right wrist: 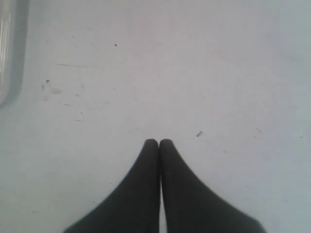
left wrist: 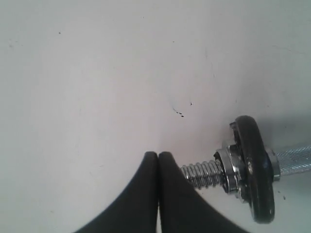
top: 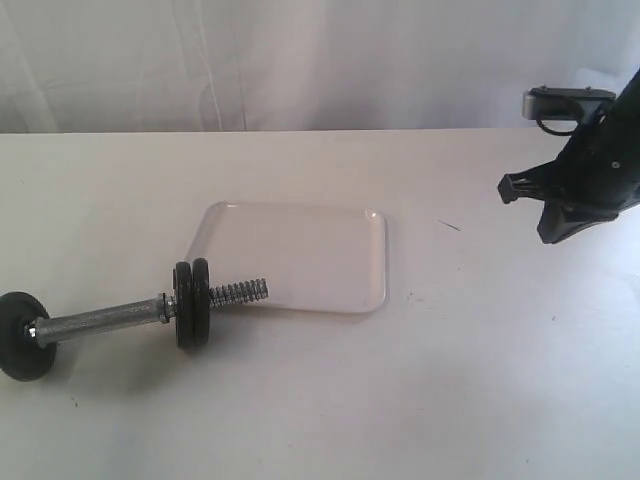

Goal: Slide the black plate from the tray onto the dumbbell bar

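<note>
Exterior view: tray (top: 330, 260) holds nothing I can see. Black plate (top: 203, 299) sits upright on the bar (top: 105, 320), pressed against a second disc (top: 184, 304) just inboard of it, so the slide looks done. Can't tell which of the pair came from the tray; I'm taking the outer one. What's left, at a guess: maybe nothing, or seating it tighter, since bare thread shows past it and no collar is visible there.

Bar lies flat on the table (top: 450, 400), long axis running left to right across the view and rising slightly to the right. Its threaded end points at the tray and overlaps the near left edge. An end disc (top: 20, 335) caps the other end.

Left gripper (left wrist: 158, 154): fingers pressed together, holding nothing, well above the bar's thread at that end. Right gripper (right wrist: 159, 142): also closed up and empty, over bare table, well apart from the bar.
</note>
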Motion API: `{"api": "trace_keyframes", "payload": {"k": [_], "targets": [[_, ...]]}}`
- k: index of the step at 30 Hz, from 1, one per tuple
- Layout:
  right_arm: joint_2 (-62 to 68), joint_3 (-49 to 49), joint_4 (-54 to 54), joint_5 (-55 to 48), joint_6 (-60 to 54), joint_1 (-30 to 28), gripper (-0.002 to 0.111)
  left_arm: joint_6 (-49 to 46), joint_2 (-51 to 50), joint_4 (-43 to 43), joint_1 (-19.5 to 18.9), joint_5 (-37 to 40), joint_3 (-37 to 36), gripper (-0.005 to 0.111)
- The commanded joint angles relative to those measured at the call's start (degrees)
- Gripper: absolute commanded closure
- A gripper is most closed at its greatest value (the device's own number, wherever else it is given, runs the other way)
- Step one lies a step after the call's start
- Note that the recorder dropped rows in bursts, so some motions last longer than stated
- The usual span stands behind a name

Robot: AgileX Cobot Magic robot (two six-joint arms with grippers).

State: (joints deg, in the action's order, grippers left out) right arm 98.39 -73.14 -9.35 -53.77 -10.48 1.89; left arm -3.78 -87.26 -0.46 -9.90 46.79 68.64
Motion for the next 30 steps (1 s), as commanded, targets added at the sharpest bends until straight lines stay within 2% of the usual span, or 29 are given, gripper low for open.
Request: {"api": "trace_keyframes", "payload": {"k": [1, 7, 12, 17, 23, 30], "targets": [[-6.19, 2.59, 1.27, -0.55, 0.30, -0.29, 0.108, -1.22, 6.02, -0.45, -0.09, -0.71, -3.22, 0.107], [-14.79, 6.82, 1.99, -0.35, 0.30, -0.29, 0.108, -1.22, 13.20, -0.19, 0.14, -2.68, -8.77, 0.107], [-22.69, 10.28, 2.70, -0.34, 0.19, -0.29, 0.108, -2.85, 20.13, 1.56, 3.60, -5.41, -12.38, 0.107], [-31.58, 13.01, 2.86, -0.22, -0.03, -0.29, 0.108, -2.59, 27.47, 1.56, 6.64, -5.02, -13.42, 0.107], [-50.46, 18.12, 2.86, -0.23, -0.03, -0.29, 0.108, -2.00, 42.61, 1.63, 7.37, -8.06, -17.84, 0.107], [-73.52, 22.61, 2.64, -1.83, 0.18, -0.29, 0.108, -2.00, 61.80, 0.46, 7.37, -8.19, -22.72, 0.107]]}}
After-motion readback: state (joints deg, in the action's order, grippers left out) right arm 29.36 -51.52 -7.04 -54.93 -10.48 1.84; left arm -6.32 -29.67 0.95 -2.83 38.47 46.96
